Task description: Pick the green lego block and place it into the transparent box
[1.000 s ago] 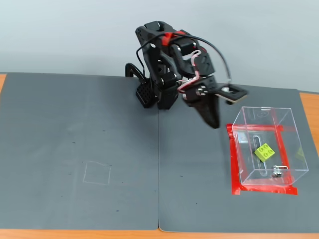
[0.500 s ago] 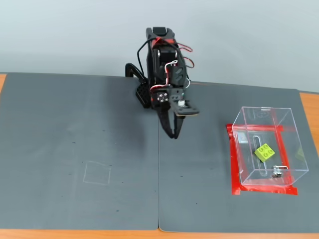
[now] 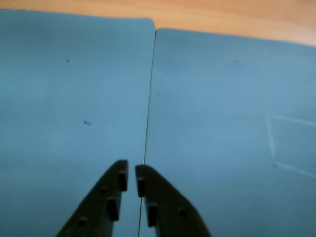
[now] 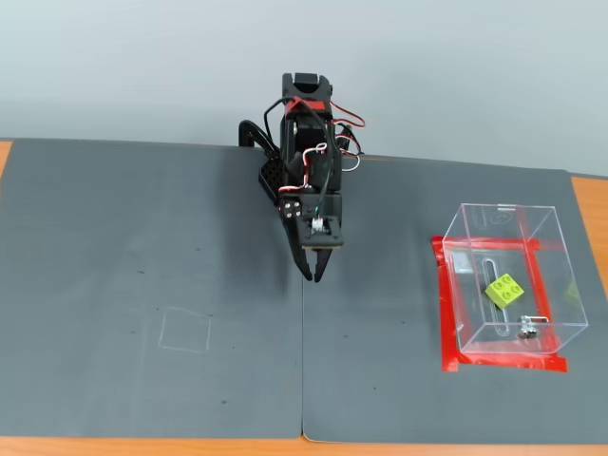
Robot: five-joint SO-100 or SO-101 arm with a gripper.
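The green lego block (image 4: 504,290) lies inside the transparent box (image 4: 560,261) at the right of the fixed view, on the box floor near a small metal latch (image 4: 528,326). My gripper (image 4: 312,275) hangs over the seam between the two grey mats, well left of the box, tilted forward. In the wrist view my gripper (image 3: 132,174) is shut, its two dark fingers nearly touching with nothing between them, right above the seam. Block and box are out of the wrist view.
Red tape (image 4: 449,313) frames the box's footprint. Two grey mats (image 4: 142,285) cover the wooden table (image 4: 589,204), meeting at a seam (image 3: 149,98). A faint chalk square (image 4: 185,330) marks the left mat. The arm's base (image 4: 285,171) stands at the back centre.
The arm has swung left from beside the box to the middle of the mats and folded back toward its base. The block stays in the box.
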